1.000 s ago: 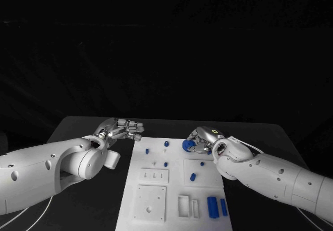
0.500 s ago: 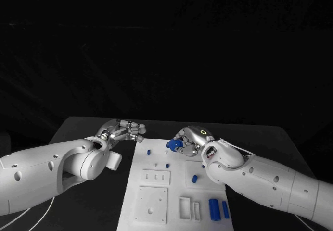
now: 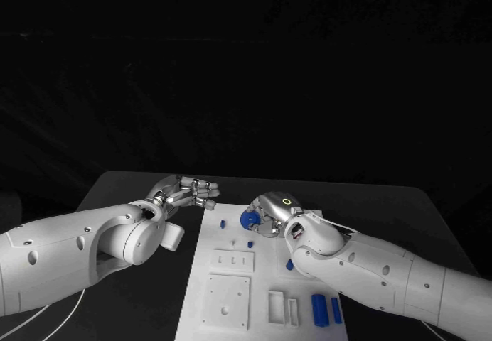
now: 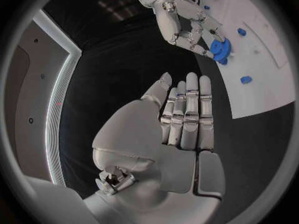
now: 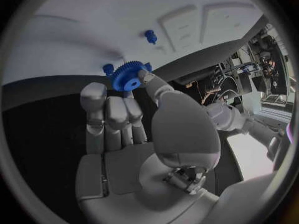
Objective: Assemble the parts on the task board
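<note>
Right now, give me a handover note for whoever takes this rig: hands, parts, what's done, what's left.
Right hand pinches a blue gear above the far end of the board; the left wrist view shows the gear in its fingertips.
Left hand holds nothing, fingers together, over the table beside the board's far left corner.
Small blue pegs stand on the board; two blue cylinders lie at its near right.
Done: gear picked up.
Left: seat the gear, probably on a peg, then fit the remaining parts.

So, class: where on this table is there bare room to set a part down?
Bare black table lies right of the task board. The left hand crowds the board's far left corner; the right hand holds the blue gear over its far end.
</note>
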Robot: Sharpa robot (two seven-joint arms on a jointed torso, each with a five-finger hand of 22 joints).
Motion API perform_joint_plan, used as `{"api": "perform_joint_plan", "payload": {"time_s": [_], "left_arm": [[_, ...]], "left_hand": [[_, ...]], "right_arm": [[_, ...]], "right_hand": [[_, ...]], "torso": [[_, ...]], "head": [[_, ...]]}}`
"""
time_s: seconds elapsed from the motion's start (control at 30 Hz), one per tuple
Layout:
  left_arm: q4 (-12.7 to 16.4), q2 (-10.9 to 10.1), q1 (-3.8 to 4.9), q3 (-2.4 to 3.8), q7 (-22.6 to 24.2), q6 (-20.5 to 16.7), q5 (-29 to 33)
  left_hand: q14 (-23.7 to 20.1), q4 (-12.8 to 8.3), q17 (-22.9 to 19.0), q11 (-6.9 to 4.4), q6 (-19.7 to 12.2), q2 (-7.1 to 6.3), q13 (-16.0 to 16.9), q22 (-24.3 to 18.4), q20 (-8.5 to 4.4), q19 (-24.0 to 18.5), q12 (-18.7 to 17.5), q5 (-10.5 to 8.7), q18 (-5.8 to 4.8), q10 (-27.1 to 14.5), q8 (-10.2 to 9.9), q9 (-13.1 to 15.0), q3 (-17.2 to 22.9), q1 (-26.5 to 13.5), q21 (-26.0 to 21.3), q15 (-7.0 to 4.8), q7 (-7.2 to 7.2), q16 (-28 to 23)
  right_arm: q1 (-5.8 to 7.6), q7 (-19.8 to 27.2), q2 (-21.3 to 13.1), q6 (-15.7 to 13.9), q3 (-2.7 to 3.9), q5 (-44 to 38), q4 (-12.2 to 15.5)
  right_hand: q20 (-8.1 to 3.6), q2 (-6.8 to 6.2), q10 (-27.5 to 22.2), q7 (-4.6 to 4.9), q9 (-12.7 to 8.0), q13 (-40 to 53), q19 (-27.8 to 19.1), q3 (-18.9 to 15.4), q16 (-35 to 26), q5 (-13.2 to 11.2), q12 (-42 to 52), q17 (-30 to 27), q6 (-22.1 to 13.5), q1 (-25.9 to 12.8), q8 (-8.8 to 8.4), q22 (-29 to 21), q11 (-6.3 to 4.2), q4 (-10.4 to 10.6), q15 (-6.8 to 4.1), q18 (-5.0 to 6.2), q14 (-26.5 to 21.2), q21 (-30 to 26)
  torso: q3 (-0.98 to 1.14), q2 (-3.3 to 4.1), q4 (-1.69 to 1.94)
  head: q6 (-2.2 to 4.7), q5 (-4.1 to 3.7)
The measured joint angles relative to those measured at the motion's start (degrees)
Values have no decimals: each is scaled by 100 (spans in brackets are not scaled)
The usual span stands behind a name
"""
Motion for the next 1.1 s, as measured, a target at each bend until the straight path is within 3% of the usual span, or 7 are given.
{"api": "perform_joint_plan", "payload": {"time_s": [0.47, 0.83, 0.97, 1.1], "left_arm": [[-7, 35, 0, 1, -2, 0, -2], [-12, 55, 0, 1, -3, 0, -2], [-12, 57, 0, 1, -5, 1, -2], [-12, 56, 0, 1, -6, 1, -2]], "left_hand": [[0, 0, 0, 0, 0, 0, 0, -1, 0, 0, 0, 0, 0, 0, 0, 0, 0, 0, 0, 0, 0, 0], [0, 0, 0, 0, 0, 0, 0, -1, 0, 0, 0, 0, 0, 0, 0, 0, 0, 0, 1, 0, 0, 0], [0, 0, 1, 0, 0, 0, 0, -1, 0, 0, 0, 0, 0, 0, 0, 0, 0, 0, 1, 0, 0, 0], [0, 0, 0, 0, 0, 0, 0, -2, 0, 0, 0, 0, 0, 0, 0, 0, 0, 0, 1, 0, 0, 0]], "right_arm": [[-2, -32, 275, 12, -164, -124, -389], [13, -32, 433, 6, -183, -168, -618], [10, -32, 451, 7, -186, -173, -681], [11, -30, 478, 7, -189, -176, -725]], "right_hand": [[0, -38, 0, -12, 0, -1, 0, -16, -23, -10, 0, -18, 17, -38, -1, 0, 1, 15, 0, 1, 0, 0], [0, -53, -2, -9, -7, -60, 0, -15, -75, -26, -88, -63, 53, -53, -26, 0, 3, 47, 1, 1, 0, -38], [1, -61, -57, 76, -7, -147, 0, 4, -129, -66, -196, -116, -55, -61, 14, -1, 59, 66, 1, 0, -1, -101], [1, -76, -63, 75, -6, -176, 0, 10, -129, -66, -199, -120, -117, -76, 41, -1, 63, 72, 1, 0, -1, -123]], "torso": [[3, 5, -3], [7, 4, -9], [7, 4, -13], [8, 4, -18]], "head": [[-10, 54], [5, 54], [10, 52], [9, 60]]}}
